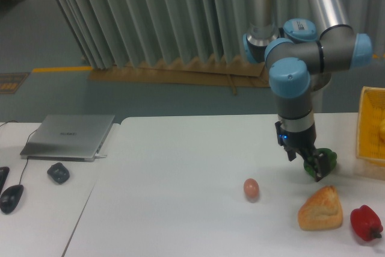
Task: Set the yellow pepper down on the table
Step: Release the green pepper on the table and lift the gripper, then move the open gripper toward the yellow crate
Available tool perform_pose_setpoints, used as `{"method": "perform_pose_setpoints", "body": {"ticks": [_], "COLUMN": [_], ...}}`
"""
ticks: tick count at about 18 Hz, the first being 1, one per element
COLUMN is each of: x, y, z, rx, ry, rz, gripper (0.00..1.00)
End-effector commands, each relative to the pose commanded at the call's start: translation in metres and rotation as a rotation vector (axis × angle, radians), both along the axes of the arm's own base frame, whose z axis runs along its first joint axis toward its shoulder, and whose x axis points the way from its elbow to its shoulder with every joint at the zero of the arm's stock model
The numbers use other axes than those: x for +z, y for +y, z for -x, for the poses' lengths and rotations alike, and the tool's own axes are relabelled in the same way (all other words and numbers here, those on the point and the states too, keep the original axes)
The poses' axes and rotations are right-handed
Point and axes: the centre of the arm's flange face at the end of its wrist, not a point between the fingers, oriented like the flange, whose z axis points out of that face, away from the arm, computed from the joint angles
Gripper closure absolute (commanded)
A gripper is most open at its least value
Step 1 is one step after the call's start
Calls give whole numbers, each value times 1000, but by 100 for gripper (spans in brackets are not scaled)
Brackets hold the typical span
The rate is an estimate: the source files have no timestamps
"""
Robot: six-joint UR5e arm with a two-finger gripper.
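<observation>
Gripper [315,167] black two-finger, low over white table [180,167], overlapping green bell pepper [328,159], jaw state unreadable | yellow pepper possibly inside yellow mesh basket [373,126], cropped at 3 o'clock edge, indistinct

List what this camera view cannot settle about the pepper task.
- Yellow basket: cut off by the right edge; only a yellow sliver shows inside, unidentifiable.
- Gripper: dark and small; open or shut is unclear.
- Green pepper: partly hidden behind the gripper; contact is unclear.
</observation>
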Motion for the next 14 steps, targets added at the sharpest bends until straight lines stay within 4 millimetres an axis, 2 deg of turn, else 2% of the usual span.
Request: {"method": "perform_pose_setpoints", "body": {"ticks": [1,2,4,7,11,14], "x": [0,-1,-1,1,4,-4], "y": [-6,-15,-40,-69,-84,-102], "z": [7,11,20,37,49,61], "rx": [-30,-131,-230,-259,-282,-369], "ry": [-2,-11,-26,-81,-102,-112], "rz": [4,22,28,-51,-108,-88], "gripper": [0,0,0,0,0,0]}}
